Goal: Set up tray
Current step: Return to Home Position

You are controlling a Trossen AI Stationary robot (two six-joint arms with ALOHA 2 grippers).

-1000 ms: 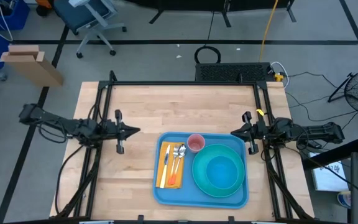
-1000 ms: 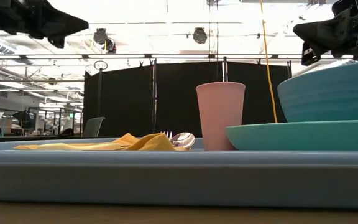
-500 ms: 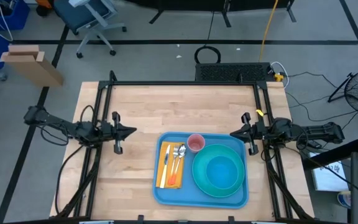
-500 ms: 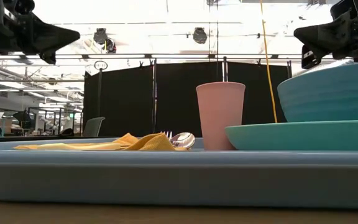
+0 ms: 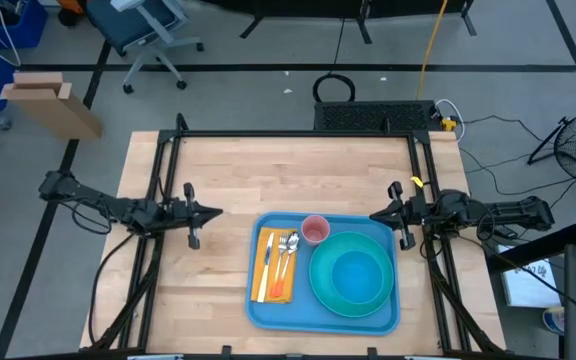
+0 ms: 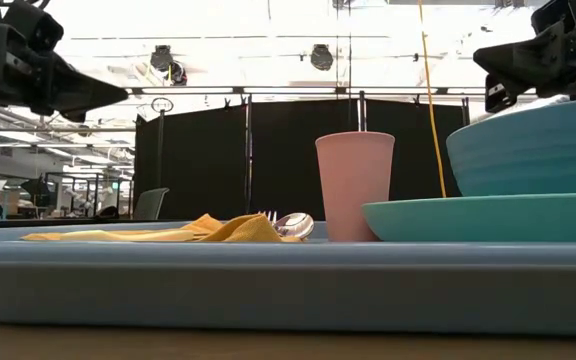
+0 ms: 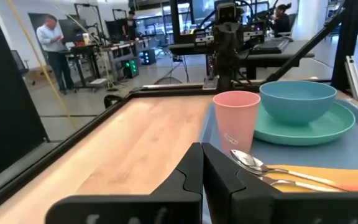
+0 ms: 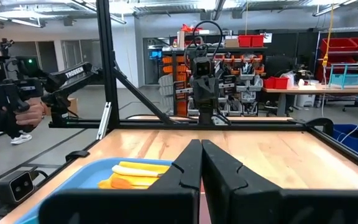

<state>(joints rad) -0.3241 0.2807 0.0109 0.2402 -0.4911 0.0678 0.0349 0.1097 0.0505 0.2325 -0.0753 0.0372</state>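
The blue tray (image 5: pixel 276 318) is sitting on the wooden table (image 5: pixel 268 170), between the two arms. On its left side a yellow napkin (image 5: pixel 271 262) is carrying the cutlery. A pink cup (image 5: pixel 315 229) is standing beside it, and a teal bowl (image 5: pixel 353 278) is resting on the round teal plate (image 5: pixel 317 292) at the right. The left gripper (image 5: pixel 212 212) is hovering well off the tray's left side, fingers pressed together, holding nothing. The right gripper (image 5: pixel 376 215) is hanging raised over the tray's corner near the cup, likewise closed and empty.
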